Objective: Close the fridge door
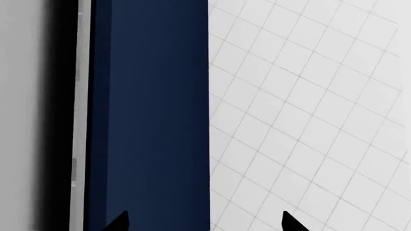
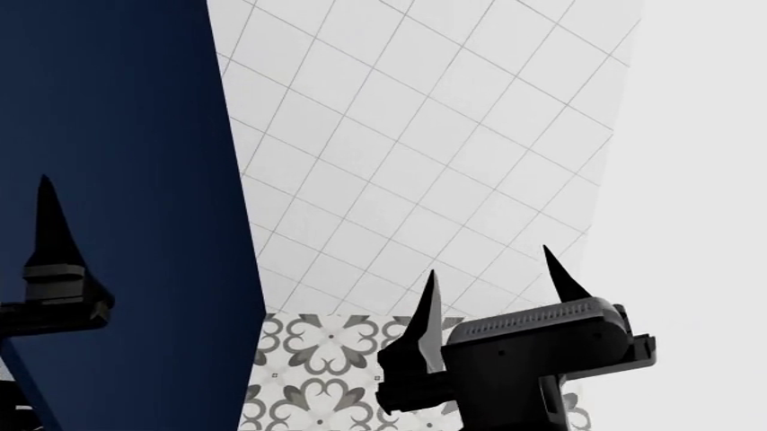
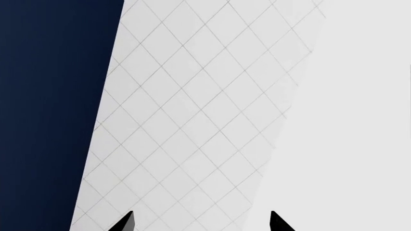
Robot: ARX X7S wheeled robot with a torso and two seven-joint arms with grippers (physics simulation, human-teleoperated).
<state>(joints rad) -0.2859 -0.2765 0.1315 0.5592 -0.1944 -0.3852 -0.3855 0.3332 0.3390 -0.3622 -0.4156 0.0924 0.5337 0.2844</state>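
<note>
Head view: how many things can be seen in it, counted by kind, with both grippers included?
Grippers: 2, the left gripper and the right gripper, both open
Cabinet panels: 1, the navy blue panel
Walls: 2, the white tiled wall and the plain pale wall
Floors: 1, the patterned floor
Total: 6

From my left wrist I see my left gripper point(image 1: 204, 222) only as two black fingertips point(image 1: 119, 222) poking into the frame, set wide apart with nothing between them. One tip lies over a navy blue cabinet panel point(image 1: 151, 115), the other over a white tiled wall point(image 1: 308, 115) with thin grey grout lines. Beyond the panel's far edge run a thin pale grey strip point(image 1: 82, 96), a black band point(image 1: 57, 115) and a flat light grey surface point(image 1: 22, 115).
</note>
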